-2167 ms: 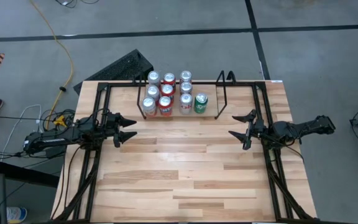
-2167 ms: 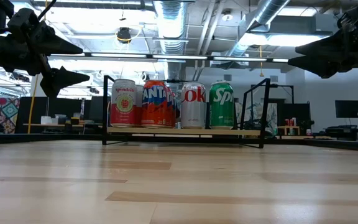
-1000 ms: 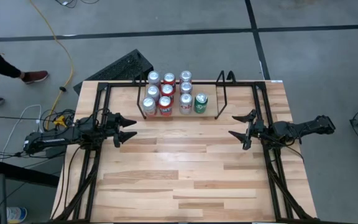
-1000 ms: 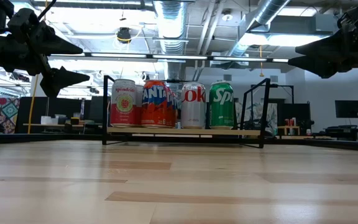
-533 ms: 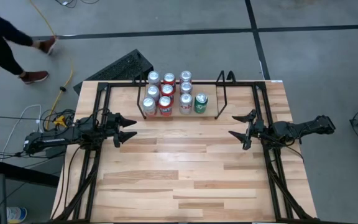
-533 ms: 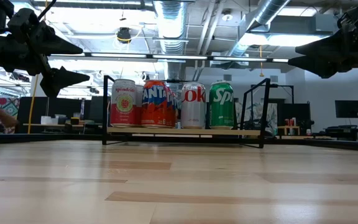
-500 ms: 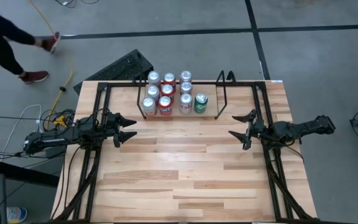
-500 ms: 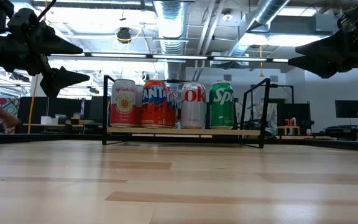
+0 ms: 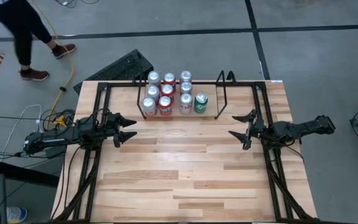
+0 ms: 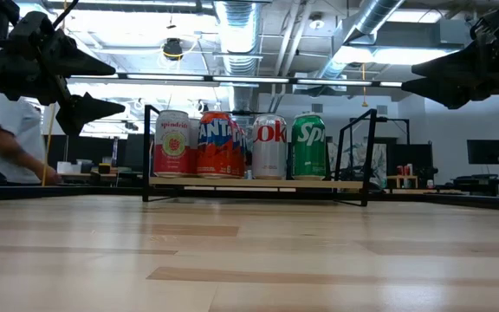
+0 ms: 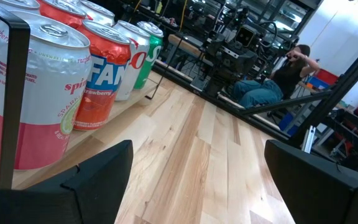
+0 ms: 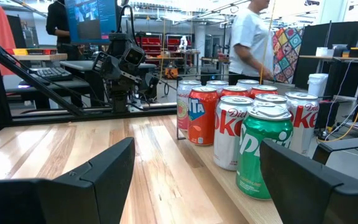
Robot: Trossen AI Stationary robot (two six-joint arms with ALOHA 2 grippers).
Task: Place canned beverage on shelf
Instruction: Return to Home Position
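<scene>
Left claw point(image 9: 128, 129) and right claw point(image 9: 240, 127) both released, empty. Shelf point(image 9: 221, 93) nearly full; careless insertion beside green can point(image 9: 201, 102) risks toppling neighbours.

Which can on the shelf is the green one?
The green Sprite can, at the right end of the front row on the black wire shelf. Every other can there is silver, red or orange.
</scene>
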